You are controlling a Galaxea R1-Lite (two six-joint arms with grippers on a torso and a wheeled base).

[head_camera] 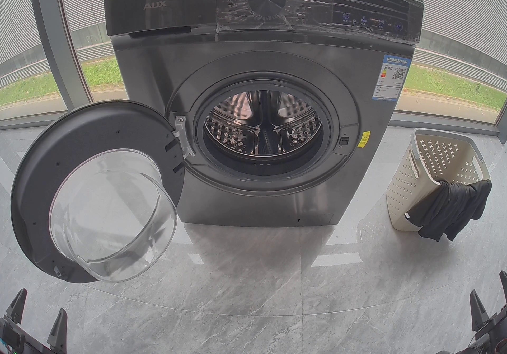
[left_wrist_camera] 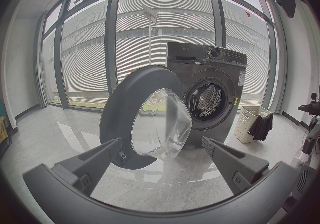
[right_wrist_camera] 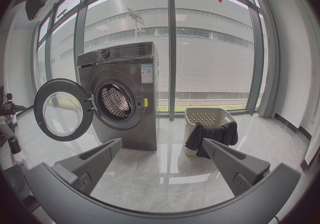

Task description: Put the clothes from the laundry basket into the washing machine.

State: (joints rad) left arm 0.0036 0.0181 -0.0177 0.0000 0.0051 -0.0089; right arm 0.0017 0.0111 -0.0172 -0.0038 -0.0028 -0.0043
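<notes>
Bright daylight comes in through the windows [head_camera: 454, 12] behind the washer [head_camera: 153, 70]. The glossy floor [head_camera: 317, 302] carries pale glare streaks and a dim reflection of the washer. Both wrist views bulge like a fisheye, with dark corners.

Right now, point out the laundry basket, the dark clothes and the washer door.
laundry basket [head_camera: 402, 187], head view, perforated side wall
dark clothes [head_camera: 452, 205], head view, fabric draped over the rim
washer door [head_camera: 79, 128], head view, grey outer ring

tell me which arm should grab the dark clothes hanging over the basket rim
Probably the right: the laundry basket with the dark clothes stands nearer the right gripper, which is open.
</notes>
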